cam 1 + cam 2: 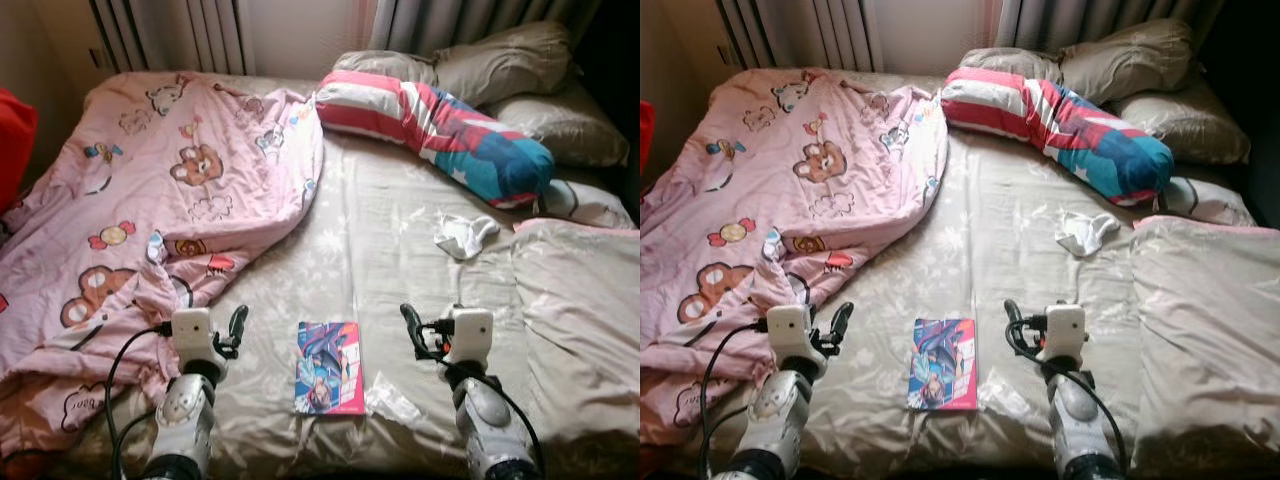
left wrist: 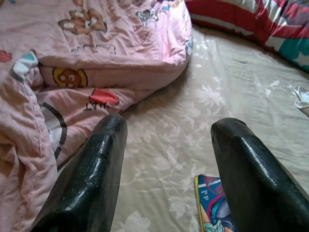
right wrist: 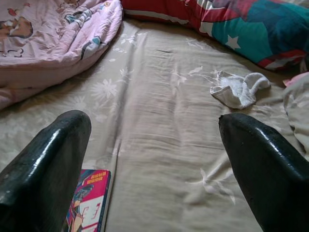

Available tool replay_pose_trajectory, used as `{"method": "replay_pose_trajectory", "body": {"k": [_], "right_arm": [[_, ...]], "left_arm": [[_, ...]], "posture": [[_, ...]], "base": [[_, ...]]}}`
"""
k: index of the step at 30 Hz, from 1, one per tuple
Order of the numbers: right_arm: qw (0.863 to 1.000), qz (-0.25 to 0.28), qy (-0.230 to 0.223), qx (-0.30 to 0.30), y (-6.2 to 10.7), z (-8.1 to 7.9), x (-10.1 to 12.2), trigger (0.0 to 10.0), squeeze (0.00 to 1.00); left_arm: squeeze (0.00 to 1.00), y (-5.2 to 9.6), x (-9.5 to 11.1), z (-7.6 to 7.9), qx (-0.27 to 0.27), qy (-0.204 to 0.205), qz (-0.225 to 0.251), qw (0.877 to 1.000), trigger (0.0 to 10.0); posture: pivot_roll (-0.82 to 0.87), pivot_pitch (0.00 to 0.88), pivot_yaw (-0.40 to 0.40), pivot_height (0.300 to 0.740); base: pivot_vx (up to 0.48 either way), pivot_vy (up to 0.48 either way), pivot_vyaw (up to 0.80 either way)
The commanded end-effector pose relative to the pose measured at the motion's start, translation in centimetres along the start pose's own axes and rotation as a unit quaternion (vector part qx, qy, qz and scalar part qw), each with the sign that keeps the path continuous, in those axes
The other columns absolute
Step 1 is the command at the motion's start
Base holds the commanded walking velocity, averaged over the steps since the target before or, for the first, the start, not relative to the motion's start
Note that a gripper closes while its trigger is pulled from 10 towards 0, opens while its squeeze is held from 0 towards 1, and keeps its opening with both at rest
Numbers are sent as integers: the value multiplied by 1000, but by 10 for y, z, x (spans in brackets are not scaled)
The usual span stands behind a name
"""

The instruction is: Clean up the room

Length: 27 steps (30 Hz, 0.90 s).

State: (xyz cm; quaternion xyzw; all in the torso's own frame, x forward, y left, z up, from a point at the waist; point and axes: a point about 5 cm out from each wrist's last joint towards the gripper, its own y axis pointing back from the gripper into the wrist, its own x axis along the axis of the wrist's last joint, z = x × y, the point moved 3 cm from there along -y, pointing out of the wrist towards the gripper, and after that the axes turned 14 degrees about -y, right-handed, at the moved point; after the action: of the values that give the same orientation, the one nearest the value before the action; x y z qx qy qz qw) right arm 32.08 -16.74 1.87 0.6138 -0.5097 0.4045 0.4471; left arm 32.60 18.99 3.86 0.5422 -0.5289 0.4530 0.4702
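Where the pink quilt (image 1: 150, 200) is bunched, the bed (image 1: 380, 230) shows beige sheet.

Head pair overlooks bed (image 1: 400, 230), wrist views low

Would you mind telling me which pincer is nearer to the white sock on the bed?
The right pincer is nearer; the sock lies just ahead of it. The left pincer is to the left of the book, beside the pink blanket.

Bed (image 1: 380, 230) under a beige flowered sheet. Pink bear-print quilt (image 1: 150, 200) heaped over the left half. Striped bolster (image 1: 440, 125) and beige pillows (image 1: 500, 65) far right. White sock (image 1: 463, 235) mid-right. Colourful book (image 1: 328, 367) near centre, clear wrapper (image 1: 392, 399) just beside it.
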Motion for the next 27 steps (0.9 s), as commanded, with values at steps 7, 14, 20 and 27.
{"method": "replay_pose_trajectory", "body": {"k": [7,14,20,27], "right_arm": [[1000,-13,5,-6,7,-5,-9,10000,0],[1000,-22,5,-5,10,-8,-13,10000,0],[1000,-29,12,-3,10,-8,-15,10000,0],[999,-35,8,-8,9,-7,-15,10000,0]], "left_arm": [[0,1,3,2,-12,-7,6,1000,10000],[0,2,6,-3,-9,-12,10,1000,10000],[0,3,6,-1,-11,-11,8,1000,10000],[0,4,5,0,-16,-13,5,1000,10000]], "posture": [[-34,160,-58,725],[-30,211,-62,675],[-26,227,-63,640],[-24,240,-62,640]], "base": [[0,0,0],[0,0,0],[0,0,0],[0,0,0]]}}
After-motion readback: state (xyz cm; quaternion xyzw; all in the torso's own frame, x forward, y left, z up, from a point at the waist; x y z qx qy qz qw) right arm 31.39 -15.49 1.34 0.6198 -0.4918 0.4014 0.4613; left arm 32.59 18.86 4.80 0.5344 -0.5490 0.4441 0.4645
